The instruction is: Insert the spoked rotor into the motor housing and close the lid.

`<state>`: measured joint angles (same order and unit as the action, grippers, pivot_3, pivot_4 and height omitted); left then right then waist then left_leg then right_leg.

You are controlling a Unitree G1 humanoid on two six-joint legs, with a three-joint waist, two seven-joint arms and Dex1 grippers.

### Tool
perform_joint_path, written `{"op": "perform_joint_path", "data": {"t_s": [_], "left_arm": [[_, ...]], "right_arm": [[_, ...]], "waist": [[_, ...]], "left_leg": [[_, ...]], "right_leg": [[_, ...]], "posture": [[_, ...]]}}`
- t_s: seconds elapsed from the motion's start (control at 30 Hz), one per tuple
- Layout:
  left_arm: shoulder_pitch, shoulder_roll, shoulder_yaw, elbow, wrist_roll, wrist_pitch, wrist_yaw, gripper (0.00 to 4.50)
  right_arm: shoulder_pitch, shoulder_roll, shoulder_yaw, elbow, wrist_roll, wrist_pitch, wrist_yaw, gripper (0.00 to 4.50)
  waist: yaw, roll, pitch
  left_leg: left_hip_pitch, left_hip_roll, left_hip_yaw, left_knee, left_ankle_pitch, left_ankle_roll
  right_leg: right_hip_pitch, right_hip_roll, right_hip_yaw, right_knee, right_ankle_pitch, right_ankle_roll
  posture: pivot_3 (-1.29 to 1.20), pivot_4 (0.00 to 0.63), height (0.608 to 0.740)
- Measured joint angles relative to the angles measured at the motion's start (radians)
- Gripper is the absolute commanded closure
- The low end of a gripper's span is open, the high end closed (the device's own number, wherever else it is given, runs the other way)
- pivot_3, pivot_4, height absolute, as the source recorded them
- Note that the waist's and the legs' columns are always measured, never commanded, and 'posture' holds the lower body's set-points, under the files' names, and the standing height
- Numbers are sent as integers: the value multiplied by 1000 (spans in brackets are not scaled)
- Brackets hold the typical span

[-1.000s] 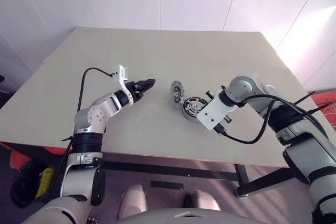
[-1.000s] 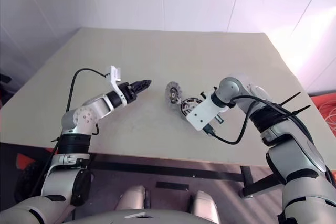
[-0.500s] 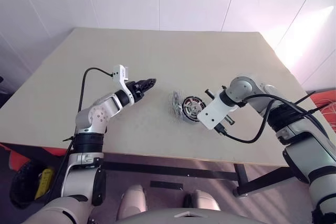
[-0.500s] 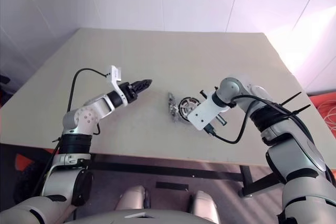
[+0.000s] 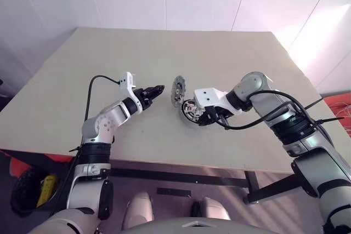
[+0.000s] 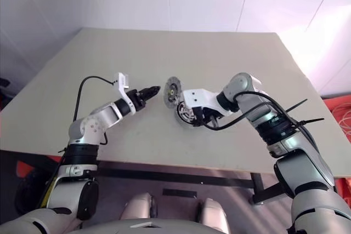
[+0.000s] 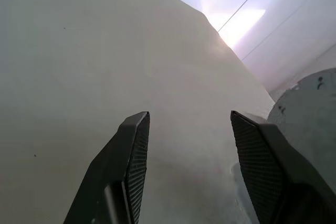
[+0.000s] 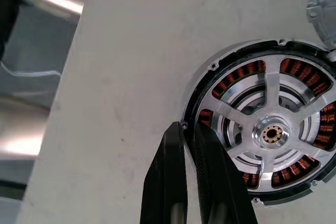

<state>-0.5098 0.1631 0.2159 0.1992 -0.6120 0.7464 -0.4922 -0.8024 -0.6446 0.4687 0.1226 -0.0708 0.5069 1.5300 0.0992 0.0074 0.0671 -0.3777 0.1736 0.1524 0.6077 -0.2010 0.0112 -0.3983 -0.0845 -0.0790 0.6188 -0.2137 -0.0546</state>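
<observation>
Resting on table (image 5: pixel 230 58) mid-front: motor housing (image 8: pixel 265 129), windings facing up, spoked rotor (image 8: pixel 271 132) seated inside. R gripper (image 8: pixel 188 129) pinched shut on housing rim at its near-right edge, pointing steeply down. Lid (image 5: pixel 176 91) stands on edge just beside housing, betw. the two arms. L gripper (image 7: pixel 188 129) fingers apart, empty, level, aimed at lid; nearer arm for the lid.

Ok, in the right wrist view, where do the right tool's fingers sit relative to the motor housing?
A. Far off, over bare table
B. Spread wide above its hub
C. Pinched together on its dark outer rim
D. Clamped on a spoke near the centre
C: in the right wrist view the right tool has its two black fingers pressed close together at the dark outer rim of the motor housing, beside the copper windings and away from the hub.
</observation>
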Motion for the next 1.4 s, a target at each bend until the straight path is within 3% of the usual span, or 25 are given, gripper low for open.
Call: {"op": "perform_joint_path", "data": {"t_s": [0.23, 0.37, 0.5, 1.03, 1.33, 1.4], "left_arm": [[26, 31, 49, -35, -8, 0, 20, 1914], [32, 40, 68, -61, -21, 0, 27, 1914], [53, 44, 72, -75, -28, 1, 37, 1914], [81, 49, 82, -98, -38, 2, 62, 1914], [78, 49, 82, -97, -38, 1, 64, 1914], [76, 49, 82, -97, -38, 1, 64, 1914]], "right_arm": [[-35, 57, 3, -29, 52, 532, -118, 4493], [-135, 214, -52, 88, 71, 838, -310, 4493], [-204, 313, -147, 185, 86, 1025, -488, 4493], [-215, 523, -425, 237, 237, 1104, -969, 4493], [-204, 529, -430, 199, 428, 1103, -1141, 1617], [-204, 521, -424, 197, 470, 1103, -1174, 1617]], "waist": [[1, 0, 0], [-6, 1, 0], [4, 1, 1], [-3, 1, 1], [0, 1, 1], [0, 1, 1]], "left_leg": [[0, 0, -1, 0, -1, -5], [1, 1, -1, -1, 2, -10], [1, 1, -2, -2, 4, -14], [8, 3, -2, -13, 11, -27], [8, 5, -2, -14, 11, -27], [8, 5, -2, -14, 11, -28]], "right_leg": [[0, 0, 0, 0, 0, 0], [-2, 2, 1, 2, 0, -1], [-1, 2, 1, 1, 0, -1], [-1, 7, 4, 1, -2, 3], [-1, 9, 4, 0, -1, 0], [-1, 9, 4, 0, -1, 1]], "posture": [[0, 0, 740], [0, 0, 740], [0, 0, 740], [0, 0, 740], [0, 0, 740], [0, 0, 740]]}}
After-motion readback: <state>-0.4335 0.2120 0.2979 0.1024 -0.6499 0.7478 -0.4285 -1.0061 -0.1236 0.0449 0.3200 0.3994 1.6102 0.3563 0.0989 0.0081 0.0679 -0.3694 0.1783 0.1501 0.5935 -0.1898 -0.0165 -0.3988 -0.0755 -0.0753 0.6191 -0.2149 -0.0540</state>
